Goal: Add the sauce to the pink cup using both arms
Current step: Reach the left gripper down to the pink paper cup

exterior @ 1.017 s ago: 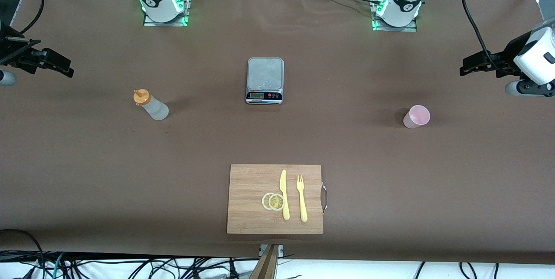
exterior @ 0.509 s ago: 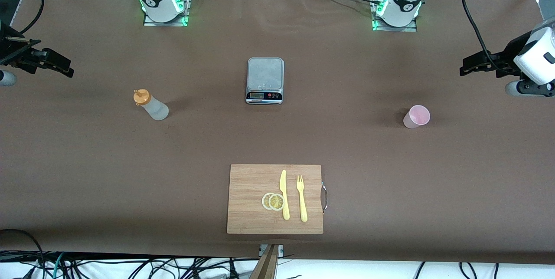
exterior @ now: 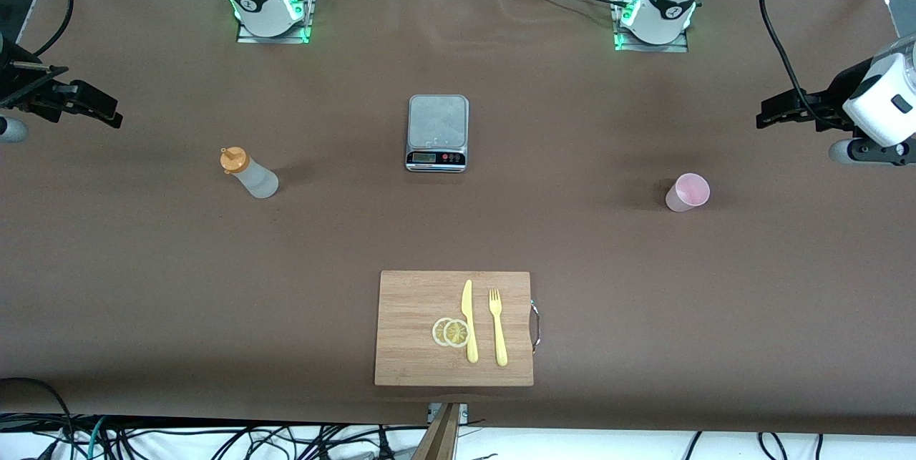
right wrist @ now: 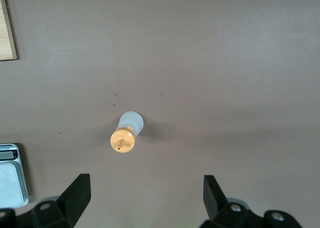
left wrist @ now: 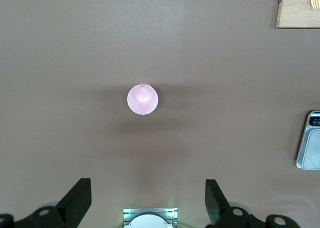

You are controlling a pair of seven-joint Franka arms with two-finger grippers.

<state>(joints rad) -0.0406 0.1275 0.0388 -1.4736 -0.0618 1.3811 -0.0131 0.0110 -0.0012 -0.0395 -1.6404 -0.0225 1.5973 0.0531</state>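
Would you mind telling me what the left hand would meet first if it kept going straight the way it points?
Probably bare table: the open left hand points down, and the pink cup stands upright ahead of its fingers, not under them.

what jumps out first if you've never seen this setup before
Probably the wooden cutting board nearest the front camera, carrying a yellow knife, a yellow fork and two lemon slices. Past it a steel scale sits mid-table, with the sauce bottle toward the right arm's end and the pink cup toward the left arm's end. The left gripper and right gripper hang open and empty above the table ends.
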